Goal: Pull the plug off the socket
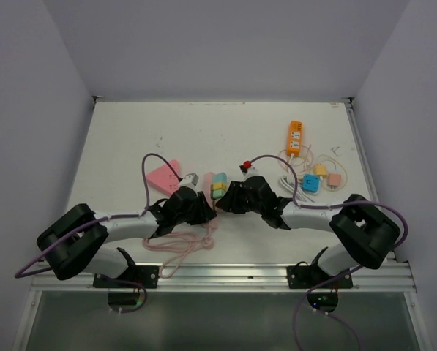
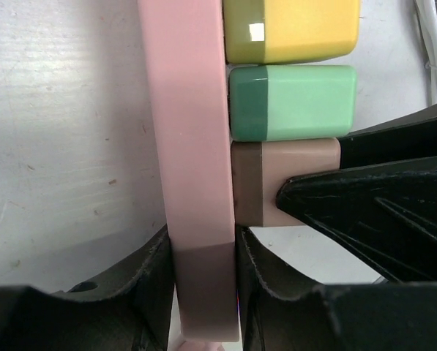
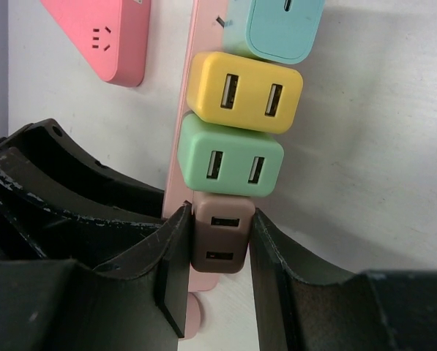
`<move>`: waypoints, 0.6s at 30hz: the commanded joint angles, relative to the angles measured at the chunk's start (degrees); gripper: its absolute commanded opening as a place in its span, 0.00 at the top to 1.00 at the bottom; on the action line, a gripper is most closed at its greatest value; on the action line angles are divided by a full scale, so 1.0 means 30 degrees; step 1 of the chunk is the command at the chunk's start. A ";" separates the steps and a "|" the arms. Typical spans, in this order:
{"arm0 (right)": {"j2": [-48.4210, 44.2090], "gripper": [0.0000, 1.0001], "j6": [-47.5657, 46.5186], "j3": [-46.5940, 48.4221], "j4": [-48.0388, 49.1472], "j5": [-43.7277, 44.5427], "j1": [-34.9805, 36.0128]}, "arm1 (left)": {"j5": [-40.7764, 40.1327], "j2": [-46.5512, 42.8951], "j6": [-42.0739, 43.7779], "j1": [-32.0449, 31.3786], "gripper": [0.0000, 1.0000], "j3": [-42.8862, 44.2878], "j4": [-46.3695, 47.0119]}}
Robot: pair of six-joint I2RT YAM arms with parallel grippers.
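Observation:
A pink power strip stands on its edge with several plugs in a row: yellow, green and dusty-pink. My left gripper is shut on the strip's near end, one finger on each flat side. My right gripper is shut on the dusty-pink plug, the end one below the green, yellow and blue plugs; that plug is still seated against the strip. In the top view both grippers, left and right, meet at the strip mid-table.
A pink triangular socket lies behind the left gripper. An orange power strip, white cable and loose blue, yellow and pink adapters lie at the right. The strip's pink cord coils near the front edge.

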 commanded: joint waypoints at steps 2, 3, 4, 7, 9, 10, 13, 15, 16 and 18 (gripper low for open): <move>-0.1470 1.00 0.0314 -0.1180 0.3193 -0.0462 -0.0570 | -0.1598 0.0523 -0.0925 0.0345 1.00 0.0122 -0.1855; -0.1732 1.00 0.0372 -0.1414 0.3254 -0.0462 -0.0688 | -0.1715 0.0553 -0.1043 0.0346 1.00 0.0151 -0.2146; -0.1880 1.00 0.0460 -0.1503 0.3225 -0.0433 -0.0864 | -0.1919 0.0611 -0.1131 0.0375 1.00 0.0180 -0.2323; -0.2406 1.00 0.0723 -0.2175 0.3897 -0.0462 -0.1070 | -0.2300 0.0758 -0.1571 0.0404 1.00 0.0326 -0.3085; -0.2584 1.00 0.0958 -0.2528 0.4540 -0.0433 -0.1246 | -0.2593 0.0846 -0.2068 0.0433 1.00 0.0473 -0.3727; -0.2642 1.00 0.1133 -0.2878 0.4804 -0.0404 -0.1246 | -0.2798 0.0875 -0.2156 0.0404 1.00 0.0502 -0.3905; -0.2352 1.00 0.1543 -0.3554 0.6121 -0.0462 -0.1305 | -0.3121 0.0846 -0.2684 0.0433 1.00 0.0444 -0.4200; -0.2029 1.00 0.1807 -0.3760 0.7002 -0.0813 -0.1334 | -0.3239 0.0846 -0.2948 0.0433 1.00 0.0386 -0.4171; -0.1912 1.00 0.1953 -0.3789 0.7091 -0.0959 -0.1392 | -0.3297 0.0846 -0.2977 0.0433 1.00 0.0385 -0.4200; -0.1793 1.00 0.2042 -0.3848 0.7355 -0.1106 -0.1451 | -0.3385 0.0846 -0.3094 0.0433 1.00 0.0385 -0.4200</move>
